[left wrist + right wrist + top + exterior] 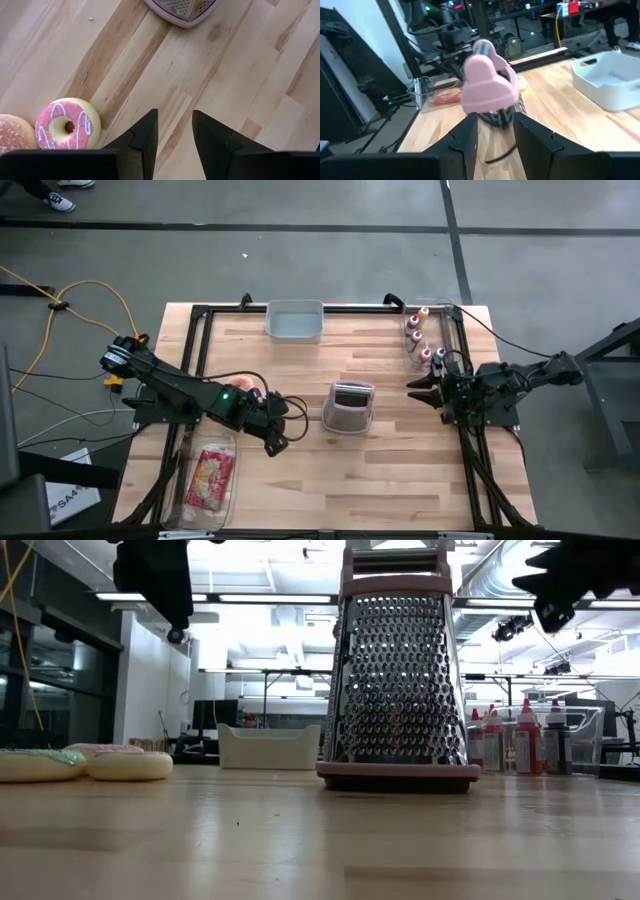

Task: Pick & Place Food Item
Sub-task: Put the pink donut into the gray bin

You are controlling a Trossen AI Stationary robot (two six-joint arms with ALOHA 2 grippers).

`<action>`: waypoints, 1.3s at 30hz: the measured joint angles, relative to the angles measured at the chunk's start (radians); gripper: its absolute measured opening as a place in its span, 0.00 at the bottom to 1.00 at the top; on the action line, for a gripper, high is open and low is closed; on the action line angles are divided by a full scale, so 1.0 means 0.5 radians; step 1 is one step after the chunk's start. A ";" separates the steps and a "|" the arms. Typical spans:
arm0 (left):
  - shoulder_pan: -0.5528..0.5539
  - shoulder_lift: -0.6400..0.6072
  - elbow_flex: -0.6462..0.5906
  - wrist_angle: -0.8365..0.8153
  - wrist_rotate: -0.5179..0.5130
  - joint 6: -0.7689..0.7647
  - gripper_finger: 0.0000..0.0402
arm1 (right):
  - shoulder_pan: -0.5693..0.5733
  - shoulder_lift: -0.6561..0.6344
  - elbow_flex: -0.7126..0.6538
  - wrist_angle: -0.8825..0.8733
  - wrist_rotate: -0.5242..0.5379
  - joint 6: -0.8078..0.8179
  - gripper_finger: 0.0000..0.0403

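From the high view I see a wooden table point(400, 470) filling the middle of the frame. My left gripper point(277, 442) hangs left of centre, above bare wood; in the left wrist view its fingers point(145, 137) stand a narrow gap apart with nothing between them. Just beside it, toward the frame's left, lies a pink-iced donut point(68, 125) with white squiggles, and a second donut point(11, 134) touches it at the lower left edge of that view. In the low view both lie flat on the table at the far left. A pink box grater point(349, 407) stands upright at the centre of the high view, between the two arms. A grey bin point(295, 320) sits at the upper middle edge of the table, and a clear tray point(205, 480) holding a red packet lies at the lower left. Small bottles point(418, 337) stand in a row at the upper right. My right gripper point(418, 388) waits at the right edge, pointing level toward the grater, its fingers nearly together and empty.
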 joint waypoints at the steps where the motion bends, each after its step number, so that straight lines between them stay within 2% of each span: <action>1: 0.001 0.000 0.000 0.000 0.000 0.001 0.29 | 0.000 -0.035 -0.029 -0.001 0.008 0.022 0.28; 15: 0.000 0.000 0.000 0.018 0.000 -0.005 0.29 | 0.000 -0.370 -0.280 0.015 -0.009 0.099 0.28; 19: 0.000 0.000 0.000 0.034 0.000 -0.005 0.29 | 0.000 -0.427 -0.400 0.131 -0.009 0.129 0.28; 25: 0.000 0.000 0.000 0.036 0.000 -0.005 0.29 | 0.000 -0.453 -0.550 0.321 -0.017 0.147 0.28; 39: 0.001 0.000 0.000 0.037 0.003 -0.004 0.29 | 0.000 -0.443 -0.585 0.412 -0.025 0.172 0.28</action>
